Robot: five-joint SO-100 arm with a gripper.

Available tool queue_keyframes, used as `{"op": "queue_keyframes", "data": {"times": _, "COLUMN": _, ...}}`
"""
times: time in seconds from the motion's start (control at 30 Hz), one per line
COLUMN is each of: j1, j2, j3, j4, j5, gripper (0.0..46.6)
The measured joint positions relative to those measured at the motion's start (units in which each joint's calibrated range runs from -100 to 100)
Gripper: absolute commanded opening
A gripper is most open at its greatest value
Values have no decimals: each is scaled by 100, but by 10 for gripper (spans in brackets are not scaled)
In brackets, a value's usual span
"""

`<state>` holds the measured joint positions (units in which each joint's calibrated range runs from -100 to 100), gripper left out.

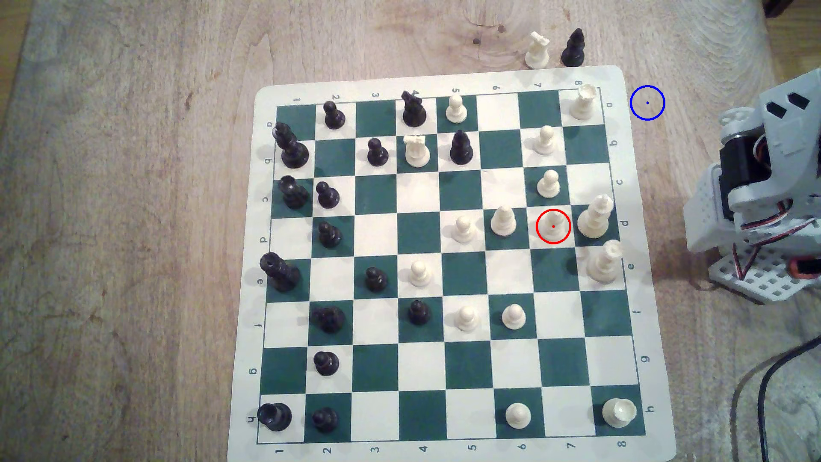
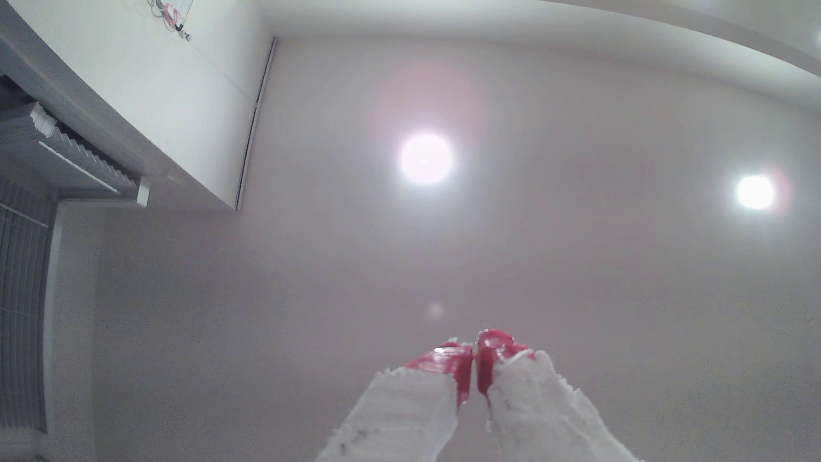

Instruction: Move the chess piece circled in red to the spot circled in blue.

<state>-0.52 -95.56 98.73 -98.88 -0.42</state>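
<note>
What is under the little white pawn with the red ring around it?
The pawn stands on a white square of the chessboard. The patch right beneath its base is covered by the pawn, so it cannot be seen.

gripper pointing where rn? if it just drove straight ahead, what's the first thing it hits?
The gripper points up at the room, jaws closed with nothing between them. Straight on, the way looks free until the plain ceiling, roughly below the nearer ceiling light; depth is unclear. No chess piece lies in that line.
</note>
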Motion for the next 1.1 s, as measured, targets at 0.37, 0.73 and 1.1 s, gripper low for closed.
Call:
{"op": "queue_keyframes", "data": {"times": 0.37, "j1": 0, "j2": 0, "j3": 0, "j4": 2414, "j5": 0, "gripper": 2}}
{"op": "queue_keyframes", "data": {"times": 0.73, "j1": 398, "j2": -34, "j3": -1283, "j4": 9849, "j5": -10, "gripper": 2}}
{"op": "queue_keyframes", "data": {"times": 1.1, "j1": 420, "j2": -17, "j3": -2521, "j4": 13737, "j5": -59, "gripper": 3}}
